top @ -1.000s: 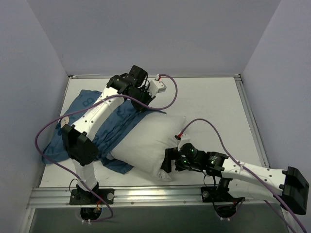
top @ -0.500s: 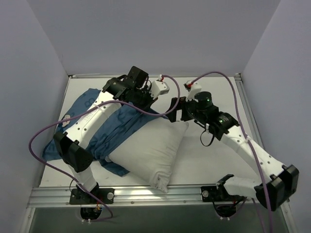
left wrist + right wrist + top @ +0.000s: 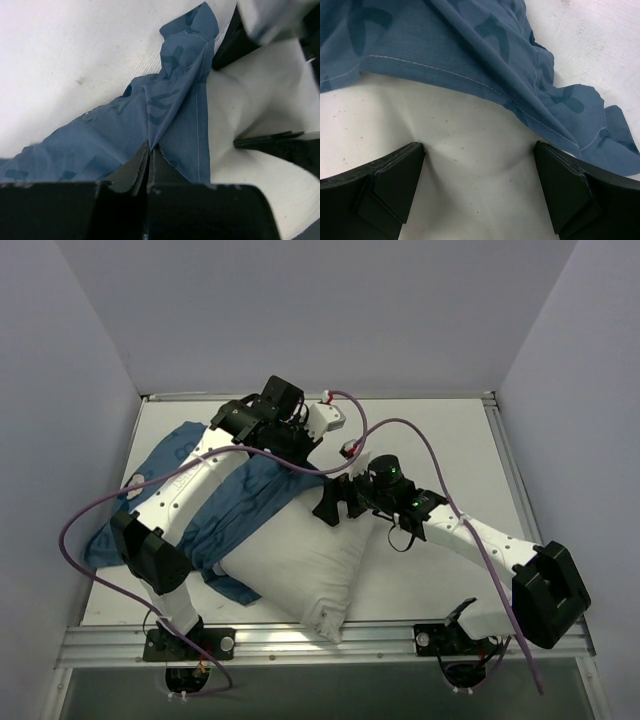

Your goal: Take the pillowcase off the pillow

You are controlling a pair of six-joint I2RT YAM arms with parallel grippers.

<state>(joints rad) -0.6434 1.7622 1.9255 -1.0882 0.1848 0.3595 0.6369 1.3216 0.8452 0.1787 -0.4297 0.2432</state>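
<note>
Pale walls close in a white table [image 3: 440,440]. From above, the pillow [image 3: 300,560] lies slantwise near the front edge with most of its white body bare, so the stripping looks well advanced; the pillowcase [image 3: 175,455] is bunched off the pillow's far-left side and overlaps only that end, which I judge is all that remains to be freed. The left arm reaches over the cloth, with the left hand [image 3: 303,462] at the pillow's far corner; the right arm bends in from the pillow's right, with the right hand [image 3: 332,508] low on the pillow's far end.

Left wrist view: the left hand [image 3: 149,156] is clamped tight on a fold of the pillowcase [image 3: 170,110], just beside the pillow's white edge; the other hand's dark fingers dent the pillow close by.

Right wrist view: the right hand [image 3: 480,170] stands wide and holds nothing, with both fingers [image 3: 390,175] pressed into the pillow [image 3: 470,130]; the blue hem lies across the pillow just beyond them.
</note>
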